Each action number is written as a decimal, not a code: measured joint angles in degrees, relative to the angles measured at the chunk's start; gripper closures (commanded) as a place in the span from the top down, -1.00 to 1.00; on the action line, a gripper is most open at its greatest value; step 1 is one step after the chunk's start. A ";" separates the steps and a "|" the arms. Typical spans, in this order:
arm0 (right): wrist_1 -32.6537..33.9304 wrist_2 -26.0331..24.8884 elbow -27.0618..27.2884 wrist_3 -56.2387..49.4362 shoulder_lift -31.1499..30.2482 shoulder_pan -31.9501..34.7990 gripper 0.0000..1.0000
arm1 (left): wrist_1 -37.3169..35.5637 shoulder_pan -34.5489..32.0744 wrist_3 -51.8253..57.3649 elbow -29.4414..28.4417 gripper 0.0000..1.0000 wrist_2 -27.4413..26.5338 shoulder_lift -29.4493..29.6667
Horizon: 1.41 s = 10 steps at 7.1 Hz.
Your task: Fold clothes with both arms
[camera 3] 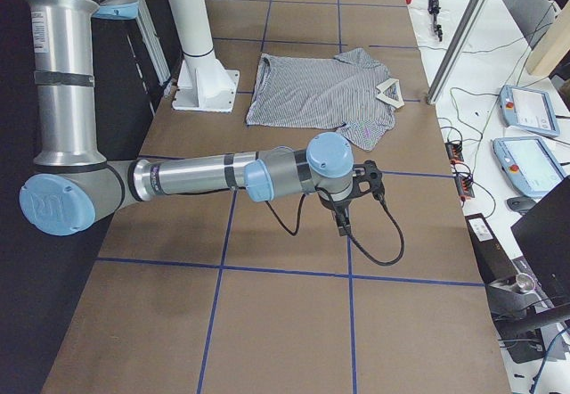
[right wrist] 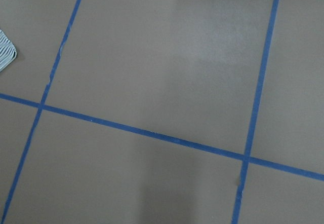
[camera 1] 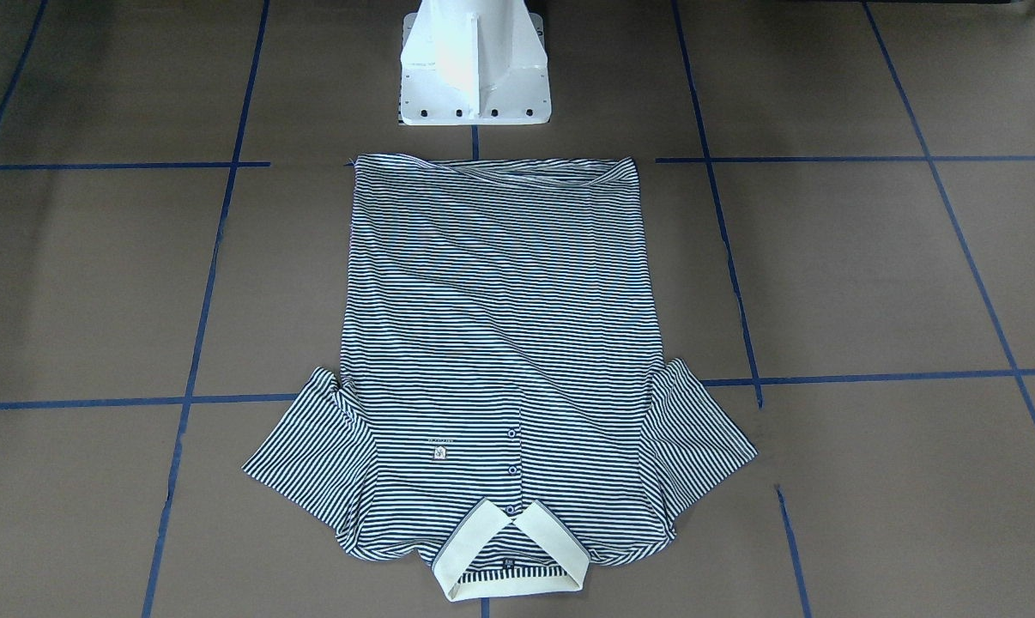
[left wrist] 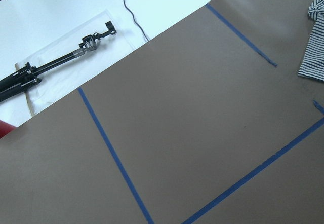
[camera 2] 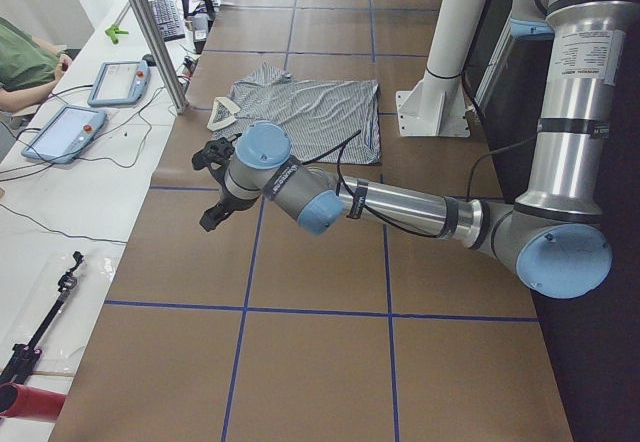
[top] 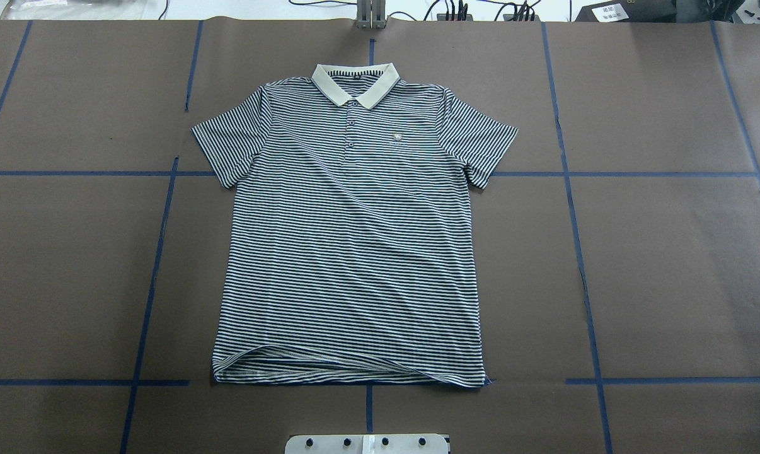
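Observation:
The clothes are one navy-and-white striped polo shirt [top: 355, 252] lying flat and face up on the brown table, with its cream collar [top: 355, 83] at the far edge and its hem toward the robot base. It also shows in the front view [camera 1: 500, 343]. Neither arm reaches into the overhead or front views. My left gripper [camera 2: 212, 217] hovers over bare table beyond the shirt's sleeve, and only a sleeve edge [left wrist: 314, 46] enters the left wrist view. My right gripper [camera 3: 344, 223] hangs off the shirt's other side. Both grippers are open.
The white pedestal base [camera 1: 475, 69] stands just behind the hem. Blue tape lines [top: 159, 252] grid the brown surface. A white side bench holds teach pendants [camera 2: 120, 82], cables and a black tool [left wrist: 55, 62]. A person's sleeve [camera 2: 20, 57] shows at that bench.

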<state>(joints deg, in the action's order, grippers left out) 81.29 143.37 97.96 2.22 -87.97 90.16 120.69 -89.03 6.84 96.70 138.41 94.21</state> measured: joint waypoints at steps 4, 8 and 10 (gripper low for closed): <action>-13.47 -7.18 -4.08 27.99 7.65 -11.73 0.99 | 1.90 1.02 -0.25 -0.09 1.00 0.46 0.02; -29.81 -31.62 -13.21 60.80 19.57 -33.51 0.49 | 2.09 1.28 -0.25 -0.03 1.00 0.46 0.09; -30.23 -35.74 -17.35 62.58 23.33 -38.41 0.24 | 2.12 1.38 -0.25 -0.08 1.00 0.46 0.09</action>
<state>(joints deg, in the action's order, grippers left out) 51.05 107.64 80.61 64.80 -64.64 51.74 122.80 -87.66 6.59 96.63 138.87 94.31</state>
